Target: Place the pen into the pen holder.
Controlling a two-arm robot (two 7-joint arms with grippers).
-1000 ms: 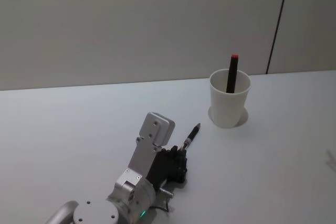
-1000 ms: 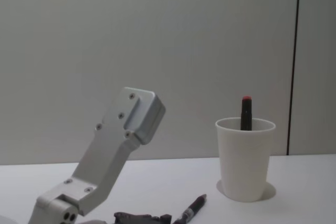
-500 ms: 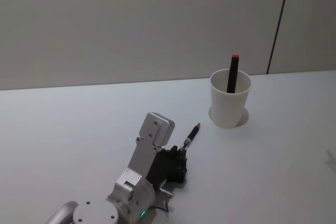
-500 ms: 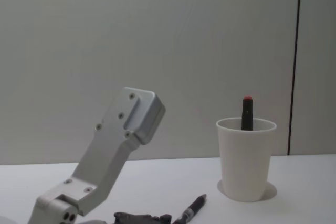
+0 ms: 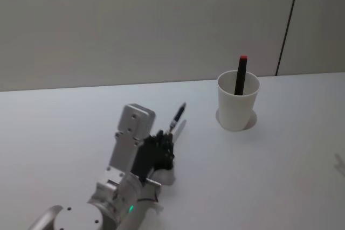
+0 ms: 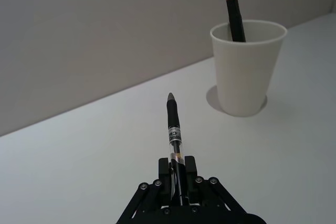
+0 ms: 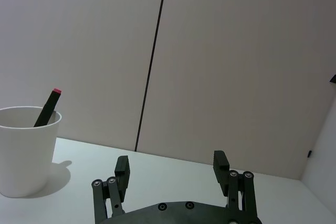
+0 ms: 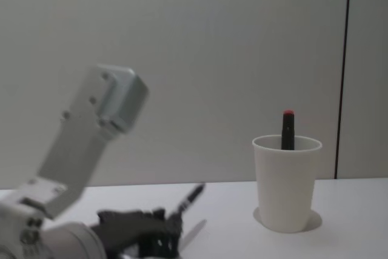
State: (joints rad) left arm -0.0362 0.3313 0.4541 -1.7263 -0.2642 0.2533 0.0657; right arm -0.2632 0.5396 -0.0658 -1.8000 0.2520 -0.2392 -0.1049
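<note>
My left gripper is shut on a black pen and holds it off the white table, tip angled up toward the cup. The pen holder, a white paper cup, stands to the right and farther back, apart from the pen. A black marker with a red cap leans inside the cup. My right gripper hangs open above the table, away from the cup.
The white table runs back to a plain grey wall with a dark vertical seam behind the cup. Bare tabletop lies between the pen and the cup.
My left gripper has lifted the pen off the table and swung left and back; the pen now points upward. The cup and marker stayed put.
</note>
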